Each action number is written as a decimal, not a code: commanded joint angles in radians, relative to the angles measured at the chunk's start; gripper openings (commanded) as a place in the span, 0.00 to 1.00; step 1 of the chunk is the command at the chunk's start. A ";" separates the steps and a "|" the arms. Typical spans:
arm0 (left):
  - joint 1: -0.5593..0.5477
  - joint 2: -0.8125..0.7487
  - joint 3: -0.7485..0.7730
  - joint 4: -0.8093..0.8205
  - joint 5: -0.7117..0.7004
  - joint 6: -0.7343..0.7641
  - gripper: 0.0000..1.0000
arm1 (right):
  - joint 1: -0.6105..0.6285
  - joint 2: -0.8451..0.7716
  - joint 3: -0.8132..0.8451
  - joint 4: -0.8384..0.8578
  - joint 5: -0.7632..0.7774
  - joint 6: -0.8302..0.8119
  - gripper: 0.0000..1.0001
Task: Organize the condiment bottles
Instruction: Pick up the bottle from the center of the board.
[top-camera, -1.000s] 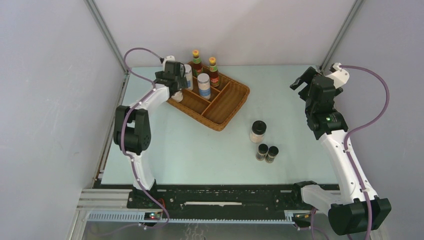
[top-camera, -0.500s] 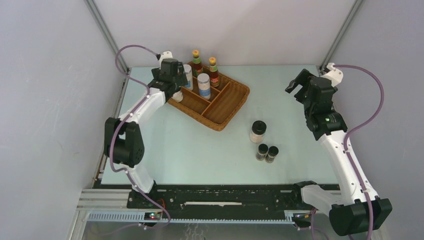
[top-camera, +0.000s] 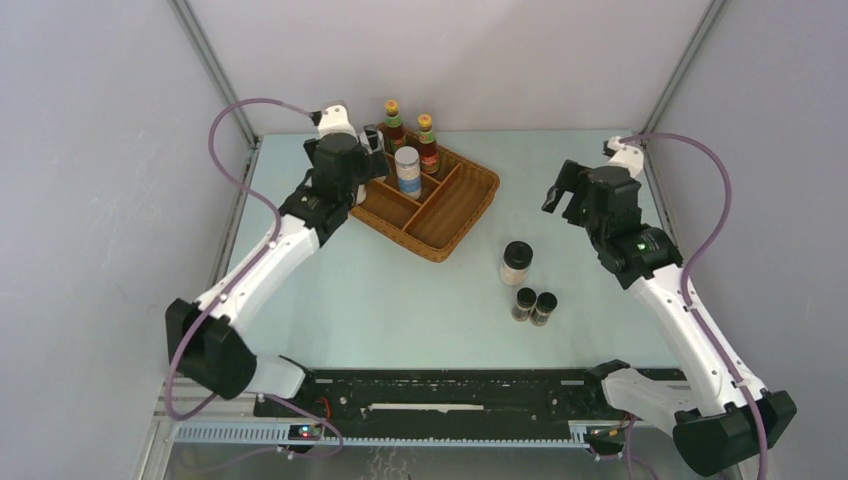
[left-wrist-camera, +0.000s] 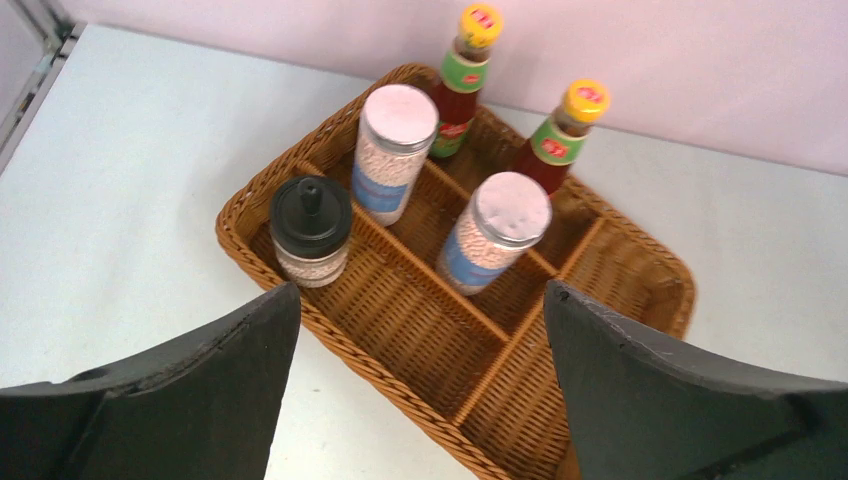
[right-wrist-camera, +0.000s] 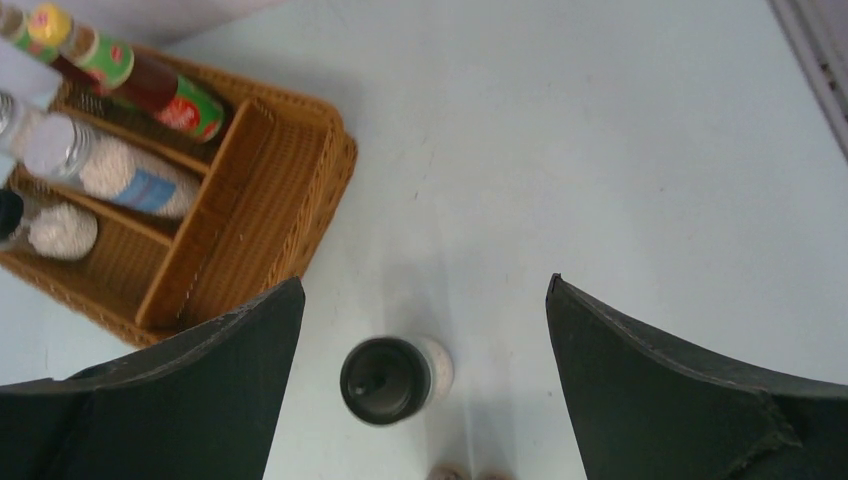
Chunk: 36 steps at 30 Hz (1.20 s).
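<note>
Left gripper (left-wrist-camera: 420, 288) wide open, empty, at 10 o'clock of wicker tray (top-camera: 438, 254). Right gripper (right-wrist-camera: 425, 283) wide open, empty. Loose shaker (top-camera: 516, 262) at tray's 4 o'clock.

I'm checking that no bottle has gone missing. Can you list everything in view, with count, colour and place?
sauce bottles: 2, red-brown with yellow caps, far side of tray
jars: 2, silver lids and blue labels, in tray
shakers: 2, black caps, one in tray, the other on table
vials: 2, dark, side by side on table
tray: 1, brown wicker, far left of table
table: 1, pale blue-green
left gripper: open, black, over tray
right gripper: open, black, up and to the right of loose shaker
</note>
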<state>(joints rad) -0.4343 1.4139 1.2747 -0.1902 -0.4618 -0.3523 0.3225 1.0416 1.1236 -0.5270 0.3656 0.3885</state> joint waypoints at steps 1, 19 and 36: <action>-0.060 -0.129 -0.056 0.083 -0.049 -0.011 0.95 | 0.079 -0.003 -0.010 -0.064 0.027 -0.029 1.00; -0.195 -0.411 -0.186 0.171 -0.044 0.008 1.00 | 0.286 0.029 -0.120 -0.067 0.074 0.030 1.00; -0.252 -0.568 -0.223 0.143 -0.077 0.050 1.00 | 0.319 0.124 -0.153 -0.003 0.040 0.030 1.00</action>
<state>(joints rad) -0.6754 0.8749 1.0775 -0.0647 -0.5098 -0.3313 0.6323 1.1427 0.9688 -0.5785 0.4049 0.4103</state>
